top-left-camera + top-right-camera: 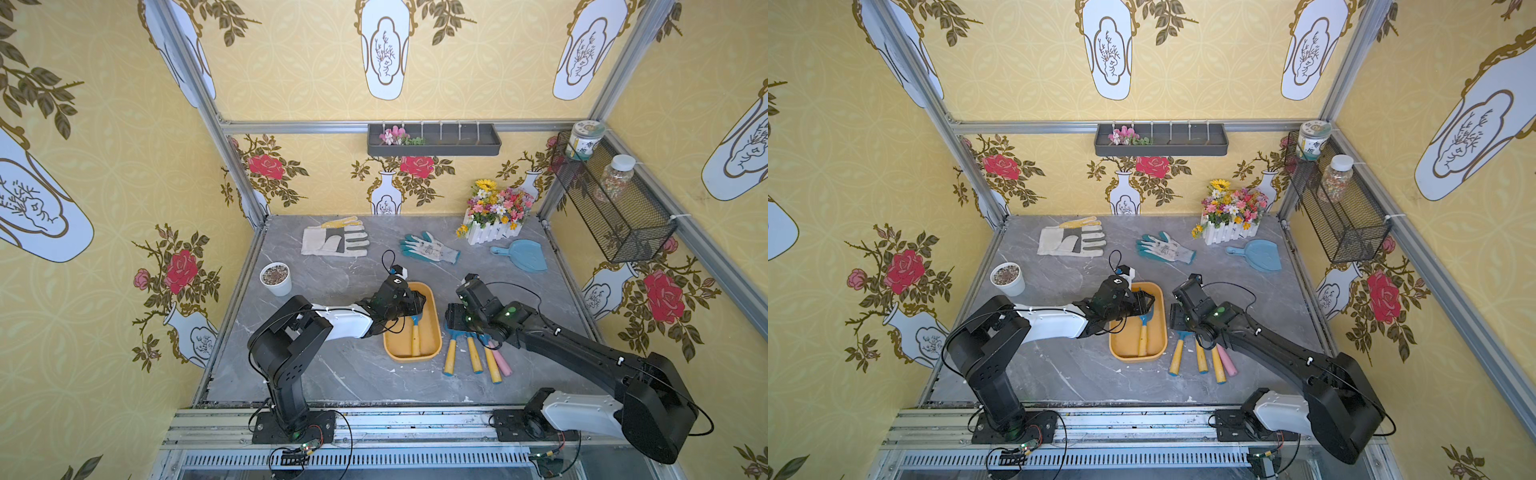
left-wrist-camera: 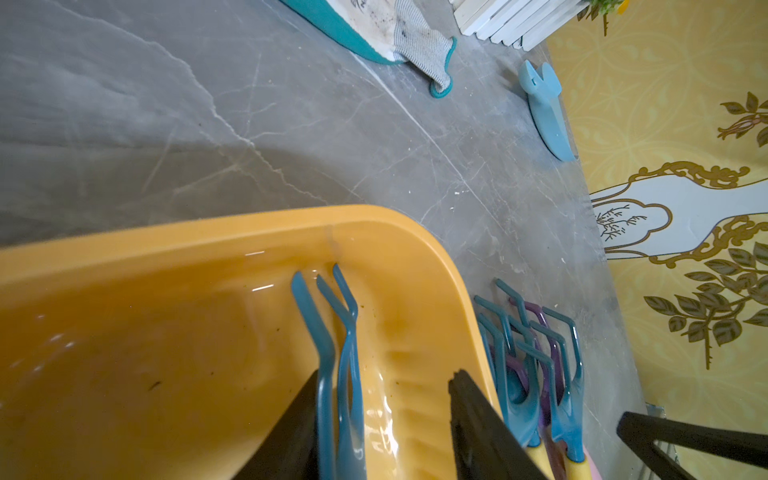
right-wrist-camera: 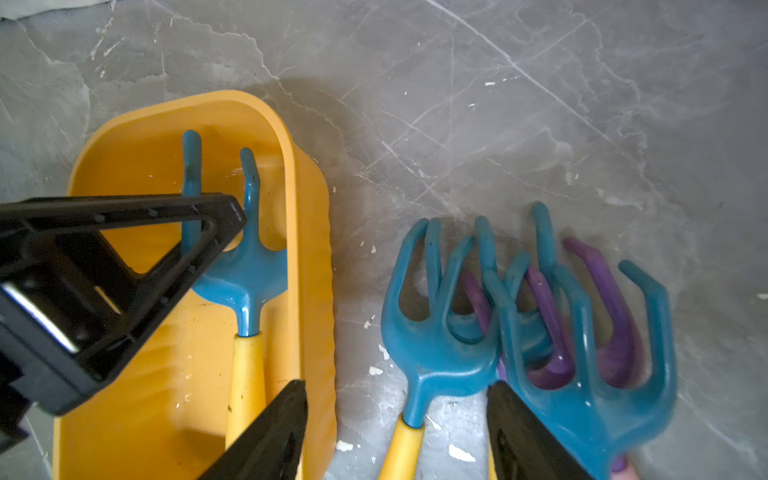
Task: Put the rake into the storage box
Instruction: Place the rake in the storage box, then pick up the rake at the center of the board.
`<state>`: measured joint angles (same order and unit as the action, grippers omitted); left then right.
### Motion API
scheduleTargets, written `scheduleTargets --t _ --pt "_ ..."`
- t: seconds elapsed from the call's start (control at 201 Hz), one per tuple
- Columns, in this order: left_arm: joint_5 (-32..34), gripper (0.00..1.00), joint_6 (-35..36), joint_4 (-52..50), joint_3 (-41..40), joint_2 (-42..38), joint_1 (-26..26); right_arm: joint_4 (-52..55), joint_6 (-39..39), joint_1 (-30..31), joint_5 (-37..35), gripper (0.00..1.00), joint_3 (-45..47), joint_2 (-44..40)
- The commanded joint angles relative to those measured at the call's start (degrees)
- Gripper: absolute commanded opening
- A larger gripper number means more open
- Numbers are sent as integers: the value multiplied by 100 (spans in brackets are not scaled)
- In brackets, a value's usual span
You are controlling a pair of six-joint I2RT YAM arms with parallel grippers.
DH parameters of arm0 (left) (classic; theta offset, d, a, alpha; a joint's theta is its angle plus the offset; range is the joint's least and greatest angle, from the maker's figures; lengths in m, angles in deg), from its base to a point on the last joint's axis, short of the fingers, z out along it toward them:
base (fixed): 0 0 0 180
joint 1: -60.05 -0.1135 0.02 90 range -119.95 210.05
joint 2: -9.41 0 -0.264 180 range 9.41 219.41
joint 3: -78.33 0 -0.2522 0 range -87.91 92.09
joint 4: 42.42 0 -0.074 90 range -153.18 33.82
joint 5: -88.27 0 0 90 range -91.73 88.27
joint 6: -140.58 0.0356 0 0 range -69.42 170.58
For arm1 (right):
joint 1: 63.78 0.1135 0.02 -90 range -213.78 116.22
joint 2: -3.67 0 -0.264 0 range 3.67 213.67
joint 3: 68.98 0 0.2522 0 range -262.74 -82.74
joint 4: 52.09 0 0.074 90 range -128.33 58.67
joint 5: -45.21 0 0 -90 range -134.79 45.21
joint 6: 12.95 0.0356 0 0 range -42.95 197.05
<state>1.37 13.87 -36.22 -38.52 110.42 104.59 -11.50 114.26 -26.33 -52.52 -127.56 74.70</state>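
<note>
The grey marble-patterned tabletop [image 1: 332, 374] carries the shallow yellow-orange plastic storage box [image 1: 397, 347], a rounded rectangular tray near the middle of its front half. Just beside the tray, on the right arm's side, a cluster of spare toy rakes [image 1: 473, 353] lies on the table with heads overlapping: three blue-headed with yellow handles and one purple-headed with a pink handle.

The rake of the task, a blue three-pronged plastic rake with a yellow handle [image 3: 245, 286], lies lengthwise inside the tray, its prongs toward the far end wall and its handle toward the near end.

The left gripper [image 2: 386, 376] hangs low over the rake's head with its jaws apart. One finger is close against the prongs and the other stands off it, so nothing is clamped. The right gripper [image 3: 397, 384] hovers over the spare cluster, jaws parted and empty, straddling one yellow handle without touching it.

The placing step looks done and the release is in hand. The next move likely calls for the left arm to lift straight up, clear of the prongs and the tray rim, so it does not drag the rake.
</note>
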Motion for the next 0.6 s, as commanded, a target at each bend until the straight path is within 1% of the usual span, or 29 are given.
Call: scheduleTargets --t 0.0,0.11,0.219,0.279,0.329,0.408,0.593 --pt "602 52 245 -382 154 -228 -6 626 -213 8 260 71 -121 61" --pt "1475 53 293 -1120 436 -427 -6 993 -199 8 327 70 -253 312" --pt "1970 53 366 -1407 563 -550 -6 1072 -64 8 311 69 -238 491" --pt "2053 54 395 -1366 559 -599 -6 1021 -59 7 453 68 -221 575" --pt "2094 54 404 -1331 569 -622 -6 999 -68 8 557 65 -236 653" --pt "2077 54 426 -1278 596 -618 -6 953 -185 8 820 63 -253 763" --pt "2035 54 492 -1276 638 -548 -6 940 -251 25 1093 57 -132 870"
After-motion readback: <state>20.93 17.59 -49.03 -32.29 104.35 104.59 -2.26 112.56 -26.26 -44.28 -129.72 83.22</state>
